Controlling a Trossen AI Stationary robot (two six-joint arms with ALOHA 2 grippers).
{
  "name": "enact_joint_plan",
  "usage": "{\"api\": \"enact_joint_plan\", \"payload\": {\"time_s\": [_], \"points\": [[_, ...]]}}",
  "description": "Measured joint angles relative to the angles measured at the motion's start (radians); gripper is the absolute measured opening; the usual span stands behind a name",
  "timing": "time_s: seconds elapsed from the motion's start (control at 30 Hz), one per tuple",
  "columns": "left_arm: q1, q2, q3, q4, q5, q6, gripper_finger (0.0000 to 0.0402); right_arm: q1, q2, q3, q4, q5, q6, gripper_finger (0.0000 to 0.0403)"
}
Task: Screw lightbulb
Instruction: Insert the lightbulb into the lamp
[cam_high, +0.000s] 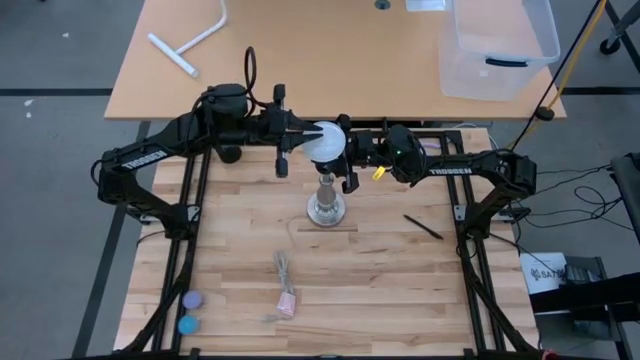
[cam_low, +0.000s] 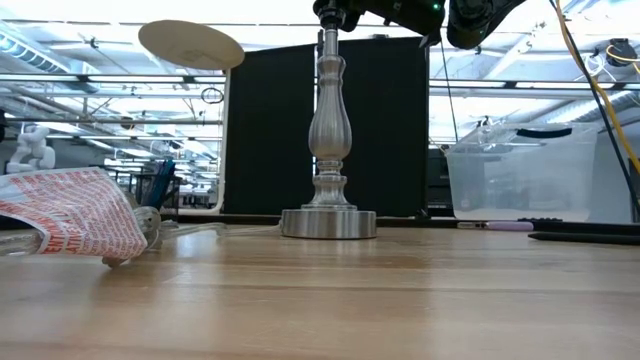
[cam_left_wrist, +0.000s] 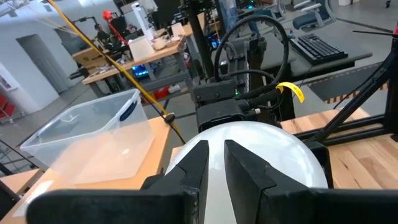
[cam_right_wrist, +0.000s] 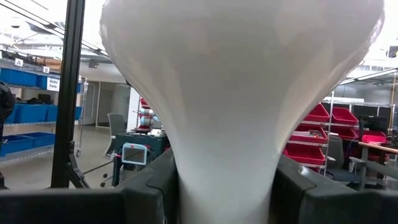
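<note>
The table (cam_high: 400, 270) carries the lamp post (cam_high: 326, 200) upright near its middle, toward the far edge, and its black top has the bulb on it, but the screwing itself is not yet done. The bulb (cam_high: 326, 143) is off the table, on top of the post, between both arms. The right gripper (cam_right_wrist: 224, 186) is partly open, with its fingers closed around the bulb's neck. The left gripper (cam_left_wrist: 214, 165) is almost closed, with its tips lying on the globe. Turning the base into the socket remains.
</note>
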Motion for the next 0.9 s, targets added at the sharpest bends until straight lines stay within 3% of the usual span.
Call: {"api": "enact_joint_plan", "payload": {"time_s": [0.9], "points": [[-0.012,0.034,-0.001,0.029,-0.003,-0.011,0.0057,0.019,0.000,0.000,-0.007,0.008,-0.022,0.0158]]}}
